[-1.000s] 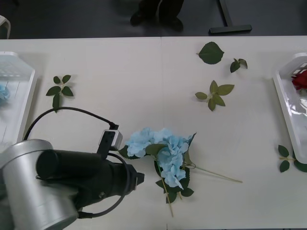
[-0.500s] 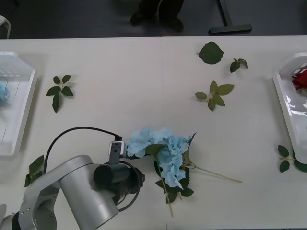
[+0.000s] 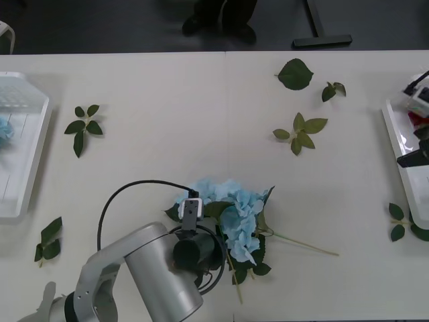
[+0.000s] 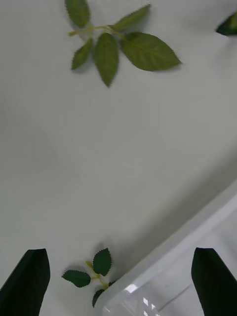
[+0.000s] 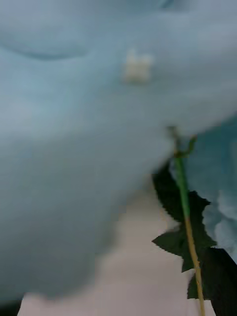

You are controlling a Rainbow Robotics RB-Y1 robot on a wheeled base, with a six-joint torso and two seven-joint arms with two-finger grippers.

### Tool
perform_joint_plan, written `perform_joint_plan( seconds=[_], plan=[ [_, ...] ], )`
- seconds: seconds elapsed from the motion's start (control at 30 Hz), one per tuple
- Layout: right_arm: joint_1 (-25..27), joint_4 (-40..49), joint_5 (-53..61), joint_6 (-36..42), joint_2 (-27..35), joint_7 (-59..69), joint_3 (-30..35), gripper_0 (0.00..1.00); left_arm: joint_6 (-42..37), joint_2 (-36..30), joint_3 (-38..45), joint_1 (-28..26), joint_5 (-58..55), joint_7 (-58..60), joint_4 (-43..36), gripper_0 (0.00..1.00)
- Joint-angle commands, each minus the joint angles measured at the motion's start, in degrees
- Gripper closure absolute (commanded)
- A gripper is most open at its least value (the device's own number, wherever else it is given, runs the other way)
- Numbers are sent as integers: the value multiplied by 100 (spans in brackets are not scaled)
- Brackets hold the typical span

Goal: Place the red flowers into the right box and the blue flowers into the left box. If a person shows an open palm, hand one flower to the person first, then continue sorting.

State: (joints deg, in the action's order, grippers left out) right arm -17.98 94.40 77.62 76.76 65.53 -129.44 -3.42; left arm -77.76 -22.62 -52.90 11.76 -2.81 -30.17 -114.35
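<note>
Blue hydrangeas (image 3: 231, 211) lie mid-table, far from the left box (image 3: 27, 161); left gripper (image 3: 201, 249) hangs just above them to grasp, fingers wide open. Right gripper (image 4: 118, 284), open and empty, hovers by the right box (image 3: 402, 157).

**A:** Where is there open room on the pale tabletop (image 3: 167, 87)?

**B:** A wide bare stretch runs across the upper middle of the front view, between the small dark leaf sprig (image 3: 83, 125) at left and the three loose green leaves (image 3: 299, 132) upper right of centre.

**A:** What blocks the way?

**B:** The fluffy pale-blue hydrangea cluster (image 3: 231, 208) lies at lower centre, with the silver left arm (image 3: 151, 278) pressed against it. The shallow white left tray (image 3: 33, 144) fills the left edge, the white right tray (image 3: 395, 144) the right edge, with the right gripper (image 3: 417, 127) over it.
</note>
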Motion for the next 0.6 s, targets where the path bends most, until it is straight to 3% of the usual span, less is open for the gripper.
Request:
perform_joint_plan(
  seconds=[0.03,0.33,0.6],
  plan=[
    [-30,641,104,-197,48,-556,-440,17,139,399,-247,265,360,196,71,0],
    [805,1968,-625,-759,39,-969,-730,17,807,891,-299,476,887,170,1178,0],
    [1218,2636,-1434,-1172,39,139,-1319,16,903,979,-343,564,1045,108,1345,0]
  ],
)
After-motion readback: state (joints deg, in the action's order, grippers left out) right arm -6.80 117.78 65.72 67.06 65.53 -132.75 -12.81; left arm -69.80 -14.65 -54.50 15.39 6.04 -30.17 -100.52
